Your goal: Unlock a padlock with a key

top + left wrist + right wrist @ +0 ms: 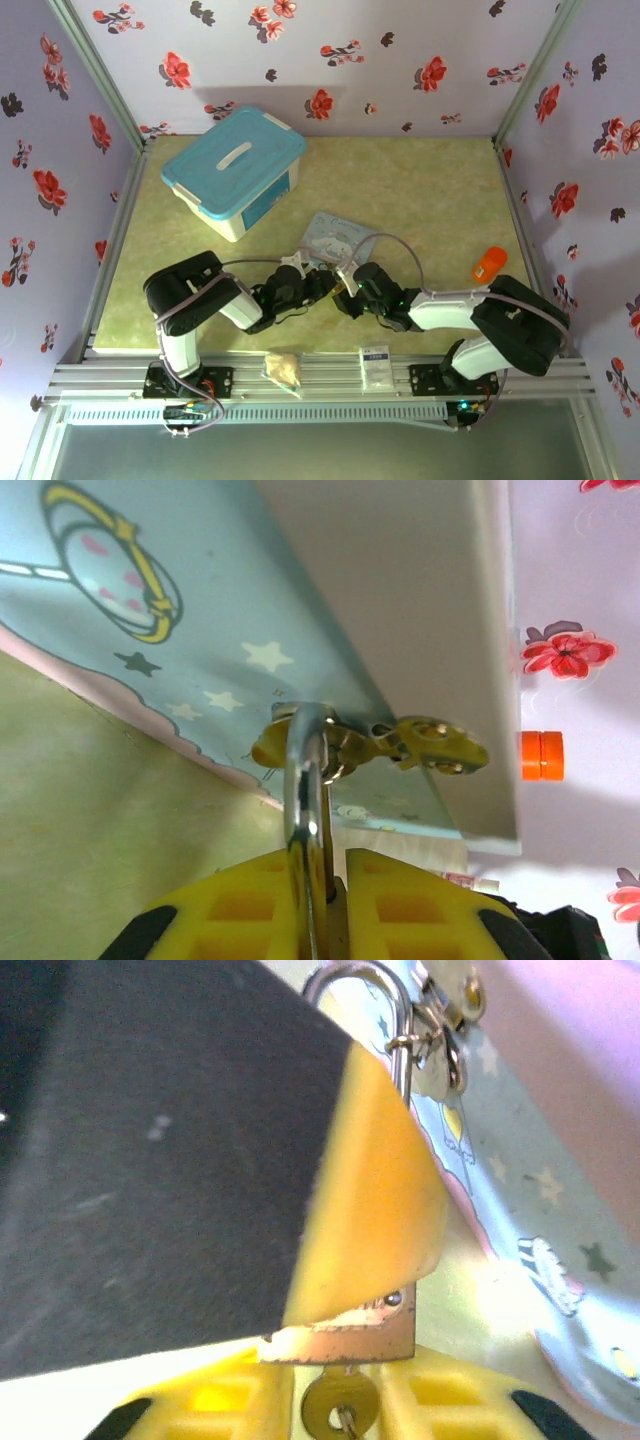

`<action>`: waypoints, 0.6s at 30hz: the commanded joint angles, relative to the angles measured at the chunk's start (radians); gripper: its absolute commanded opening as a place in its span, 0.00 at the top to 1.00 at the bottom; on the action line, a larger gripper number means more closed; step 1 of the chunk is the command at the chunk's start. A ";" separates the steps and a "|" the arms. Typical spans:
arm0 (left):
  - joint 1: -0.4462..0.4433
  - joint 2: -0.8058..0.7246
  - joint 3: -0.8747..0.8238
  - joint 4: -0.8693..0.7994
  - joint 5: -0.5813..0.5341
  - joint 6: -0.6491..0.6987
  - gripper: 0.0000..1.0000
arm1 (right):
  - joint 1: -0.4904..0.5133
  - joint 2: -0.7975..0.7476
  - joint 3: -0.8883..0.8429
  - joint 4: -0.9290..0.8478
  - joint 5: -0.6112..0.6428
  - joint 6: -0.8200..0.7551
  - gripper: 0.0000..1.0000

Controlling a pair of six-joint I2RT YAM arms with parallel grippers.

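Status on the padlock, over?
Left gripper shut on padlock shackle. Right gripper opening around key at padlock's base. Shackle hooked through tin hasp.

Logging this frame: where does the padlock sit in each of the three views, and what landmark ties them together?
Top external: the padlock is a speck between the left end effector and right end effector, below the pale blue tin.
Left wrist: its shackle rises bottom centre, through the tin's clasp.
Right wrist: its brass body sits bottom centre above the key, shackle looping top centre.
Shared landmark: the tin.
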 commanded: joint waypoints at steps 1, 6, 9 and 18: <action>0.015 -0.060 -0.011 -0.023 0.005 0.047 0.87 | -0.002 -0.073 -0.003 -0.018 0.039 0.041 0.59; 0.025 -0.143 0.009 -0.227 -0.001 0.125 0.83 | -0.054 -0.150 -0.056 0.008 0.116 0.169 0.47; 0.049 -0.137 0.005 -0.252 0.024 0.130 0.83 | -0.058 -0.150 -0.065 0.020 0.123 0.191 0.46; 0.099 -0.113 0.018 -0.352 0.110 0.174 0.79 | -0.058 -0.093 -0.043 0.013 0.234 0.244 0.45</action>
